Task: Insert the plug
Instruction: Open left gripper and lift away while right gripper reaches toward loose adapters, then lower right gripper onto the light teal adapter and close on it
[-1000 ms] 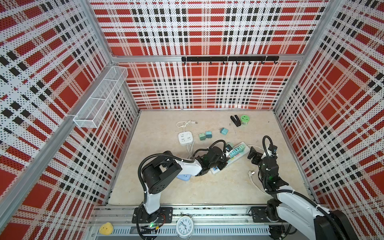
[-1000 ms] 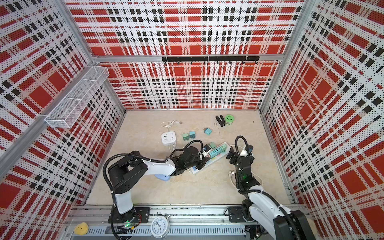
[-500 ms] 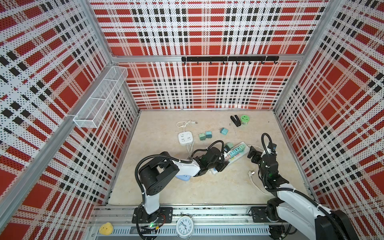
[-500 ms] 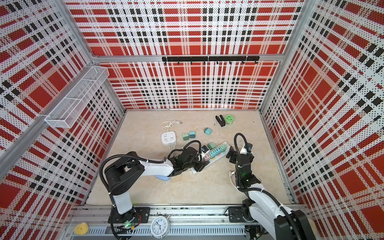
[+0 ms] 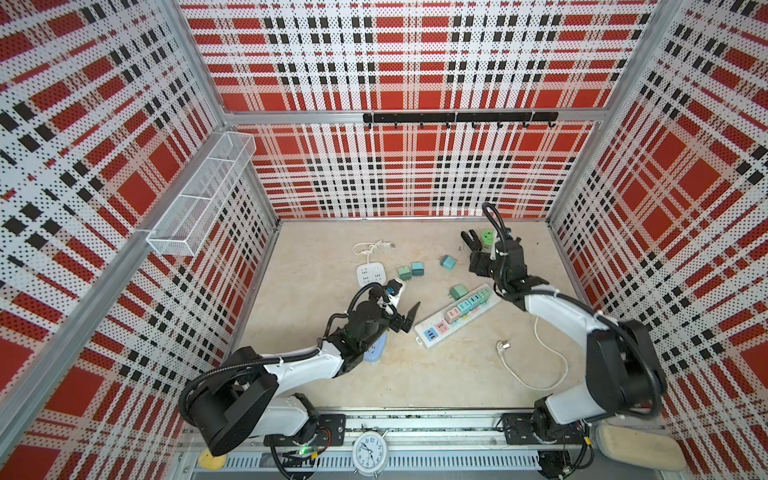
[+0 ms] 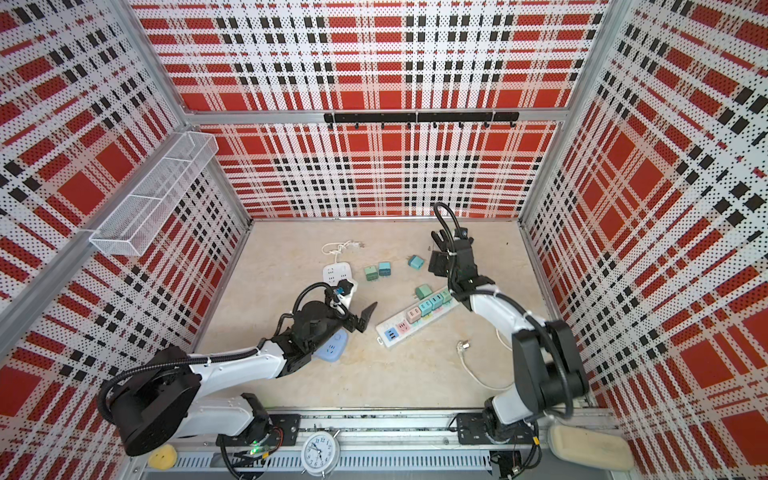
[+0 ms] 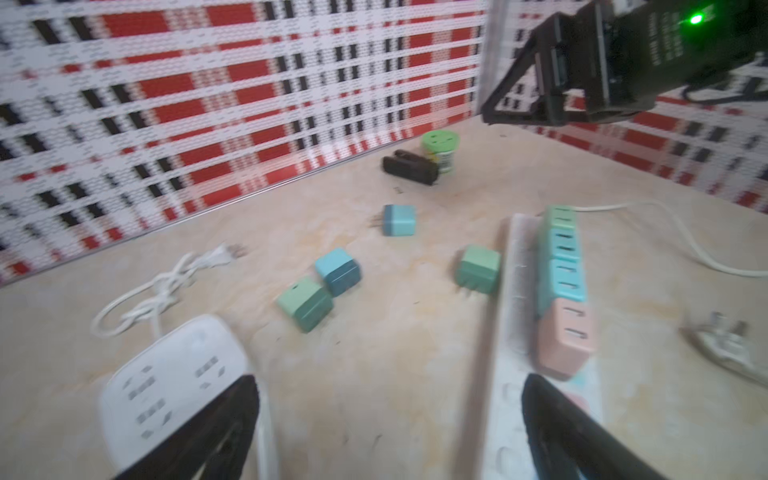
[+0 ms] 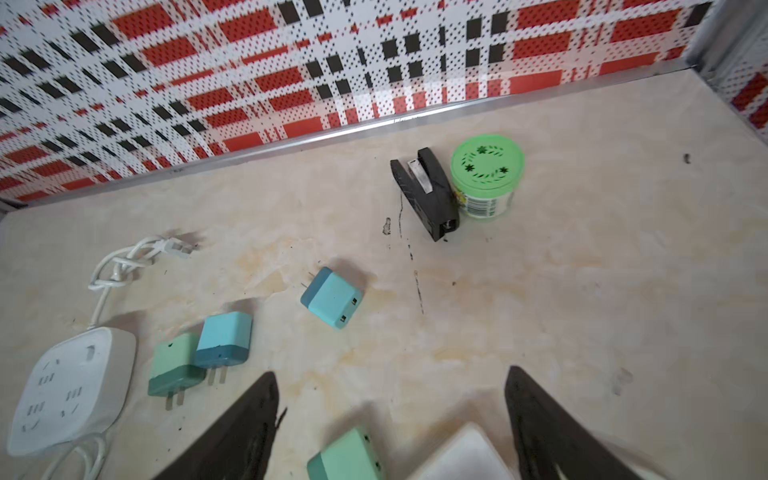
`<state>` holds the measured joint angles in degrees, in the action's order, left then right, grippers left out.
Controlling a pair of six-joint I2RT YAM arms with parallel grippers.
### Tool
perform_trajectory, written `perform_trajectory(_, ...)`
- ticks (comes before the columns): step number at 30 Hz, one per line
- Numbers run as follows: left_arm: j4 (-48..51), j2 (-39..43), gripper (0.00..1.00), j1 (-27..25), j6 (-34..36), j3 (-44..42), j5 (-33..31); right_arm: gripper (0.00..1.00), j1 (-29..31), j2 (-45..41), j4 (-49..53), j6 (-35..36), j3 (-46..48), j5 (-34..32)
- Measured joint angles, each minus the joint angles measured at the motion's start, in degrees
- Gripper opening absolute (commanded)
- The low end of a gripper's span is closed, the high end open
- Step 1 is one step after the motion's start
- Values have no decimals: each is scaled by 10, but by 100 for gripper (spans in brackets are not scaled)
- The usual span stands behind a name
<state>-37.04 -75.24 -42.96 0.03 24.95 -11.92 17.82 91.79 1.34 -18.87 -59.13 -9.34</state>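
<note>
Presently | my left claw (image 7: 388, 378) and right claw (image 8: 391, 370) both spread, empty | green plug (image 5: 458, 292) loose on desk (image 5: 415, 374), twelve o'clock of power strip (image 5: 467, 321) | judged light, rigid, slick: pinch flat sides, prongs clear.

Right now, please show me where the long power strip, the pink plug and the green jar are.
long power strip (image 5: 432, 332), in a top view, on its bare end.
pink plug (image 7: 567, 336), left wrist view, on its top face.
green jar (image 8: 487, 164), right wrist view, on its lid.
</note>
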Motion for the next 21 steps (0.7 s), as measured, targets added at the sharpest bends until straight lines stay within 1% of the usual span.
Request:
perform_trajectory(2,-6,0,99,3,-9,-3,-26,79,7,56,38,9,-59,1)
perform_trajectory(5,-19,0,99,3,-13,-3,-42,75,14,130,90,24,-145,4)
perform_trajectory(7,-22,0,99,2,-16,-2,-50,73,16,174,127,32,-203,5)
perform_trajectory(11,-24,0,99,2,-18,-2,-54,73,17,241,181,44,-301,3)
perform_trajectory(21,-24,0,99,1,-17,-2,-54,67,17,410,297,61,-536,12)
